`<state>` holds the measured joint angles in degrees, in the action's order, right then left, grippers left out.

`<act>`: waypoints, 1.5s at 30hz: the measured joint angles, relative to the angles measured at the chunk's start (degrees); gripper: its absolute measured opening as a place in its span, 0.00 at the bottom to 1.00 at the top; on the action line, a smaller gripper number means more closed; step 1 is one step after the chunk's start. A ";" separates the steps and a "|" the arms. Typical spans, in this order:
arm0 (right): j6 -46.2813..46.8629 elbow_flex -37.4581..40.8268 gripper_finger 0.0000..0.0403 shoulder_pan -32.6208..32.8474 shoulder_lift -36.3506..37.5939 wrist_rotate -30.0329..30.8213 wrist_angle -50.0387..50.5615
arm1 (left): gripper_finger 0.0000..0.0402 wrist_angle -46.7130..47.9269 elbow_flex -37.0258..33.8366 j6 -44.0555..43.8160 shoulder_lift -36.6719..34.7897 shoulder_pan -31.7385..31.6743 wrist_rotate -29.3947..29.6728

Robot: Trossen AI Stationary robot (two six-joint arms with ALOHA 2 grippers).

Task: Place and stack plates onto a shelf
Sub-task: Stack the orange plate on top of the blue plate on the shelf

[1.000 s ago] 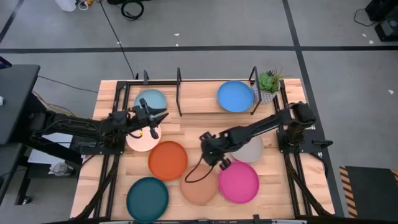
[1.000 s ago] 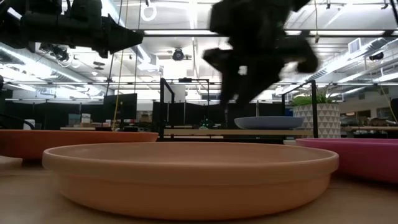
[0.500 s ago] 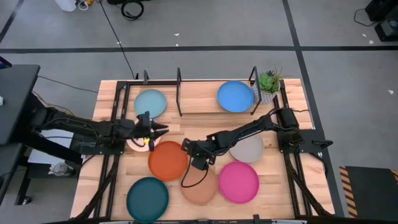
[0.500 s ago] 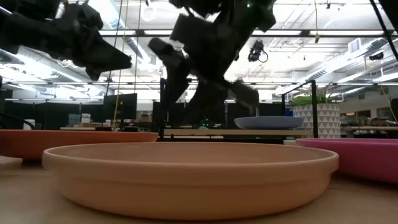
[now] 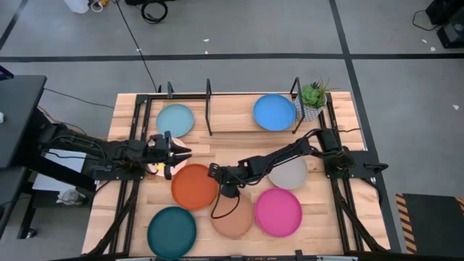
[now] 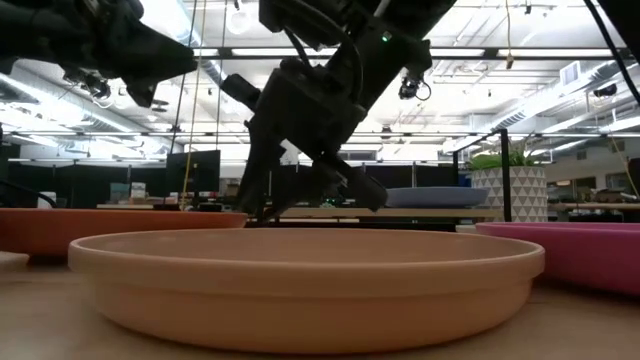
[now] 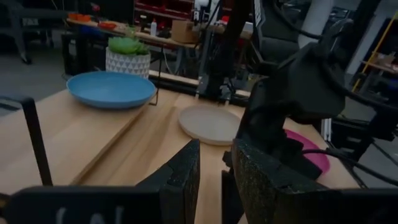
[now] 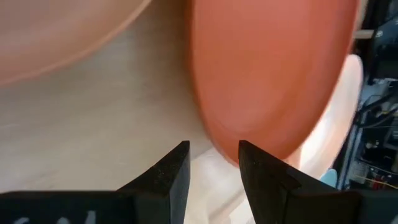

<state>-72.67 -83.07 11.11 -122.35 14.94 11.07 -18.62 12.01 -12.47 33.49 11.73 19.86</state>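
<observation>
The orange plate lies flat on the table's middle. My right gripper is open and low at its right rim; in the right wrist view the fingers stand on either side of the orange plate's rim, and I cannot tell whether they touch it. My left gripper hovers open over a pale pink plate, which it mostly hides. The light blue plate lies on the table and the blue plate rests on the black shelf along the far edge.
The teal plate, peach plate, pink plate and grey plate lie flat on the near half. A potted plant stands at the shelf's right end. Upright shelf posts split the far edge into bays.
My right gripper has swept toward the table's left, from over the pink and grey plates to the orange plate's right rim, and come down low. My left gripper has moved a little toward the near edge, over the pale pink plate. The orange plate has shifted slightly left; no other plate has moved.
</observation>
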 joint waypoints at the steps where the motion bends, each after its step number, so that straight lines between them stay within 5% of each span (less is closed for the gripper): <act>1: -0.85 0.00 0.35 0.00 0.06 -0.44 0.02 | 0.25 0.04 0.00 1.04 -0.18 0.00 0.28; 8: -6.86 0.90 0.34 -1.47 -0.35 -12.13 -0.70 | 0.25 -1.38 0.00 6.17 -0.23 -0.05 1.15; 18: -3.95 1.03 0.15 -4.69 -0.37 -16.65 -2.86 | 0.25 -1.27 0.00 7.62 -0.15 -0.05 1.15; 33: -2.29 1.05 0.04 -4.85 0.27 -8.39 -0.65 | 0.25 -1.28 0.00 7.71 -0.15 -0.05 1.15; 45: 11.63 1.05 0.04 -2.14 11.90 -0.53 26.64 | 0.25 -1.26 0.00 7.78 -0.13 -0.05 1.15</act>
<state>-61.04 -82.02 8.97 -110.44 14.40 37.71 -19.88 12.01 -4.69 33.36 11.68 21.02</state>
